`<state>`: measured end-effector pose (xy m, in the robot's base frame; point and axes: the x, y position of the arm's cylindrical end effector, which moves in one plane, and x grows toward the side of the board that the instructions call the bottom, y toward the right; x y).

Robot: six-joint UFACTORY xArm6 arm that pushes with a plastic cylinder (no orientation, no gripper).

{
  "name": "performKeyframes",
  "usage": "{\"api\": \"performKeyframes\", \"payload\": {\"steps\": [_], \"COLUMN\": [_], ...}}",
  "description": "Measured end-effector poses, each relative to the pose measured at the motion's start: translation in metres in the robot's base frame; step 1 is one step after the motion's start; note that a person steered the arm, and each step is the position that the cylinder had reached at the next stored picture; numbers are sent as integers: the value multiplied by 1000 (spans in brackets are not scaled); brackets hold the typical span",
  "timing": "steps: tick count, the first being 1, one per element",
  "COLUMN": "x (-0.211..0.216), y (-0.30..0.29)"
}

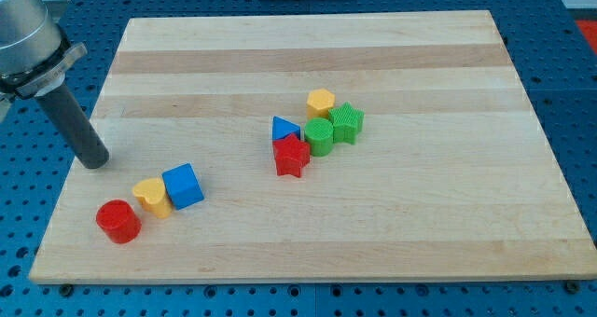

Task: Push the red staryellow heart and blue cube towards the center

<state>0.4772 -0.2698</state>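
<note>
The red star [292,156] lies near the surface's centre; at seven o'clock, the yellow heart [151,197] touches the blue cube [183,186].

No writing, number, label or brand mark can be read anywhere. The wooden board [373,233] shows only plain grain, the coloured blocks have smooth surfaces and no letters, and the dark rod and the blue perforated table [578,93] around the board are unmarked.
</note>
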Motion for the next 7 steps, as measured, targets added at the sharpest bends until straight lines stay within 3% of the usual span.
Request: {"api": "performKeyframes", "payload": {"steps": [1, 2, 3, 4, 6, 7], "x": [65, 74, 111, 104, -25, -37], "y": [-1, -1, -1, 3, 145, 167]}}
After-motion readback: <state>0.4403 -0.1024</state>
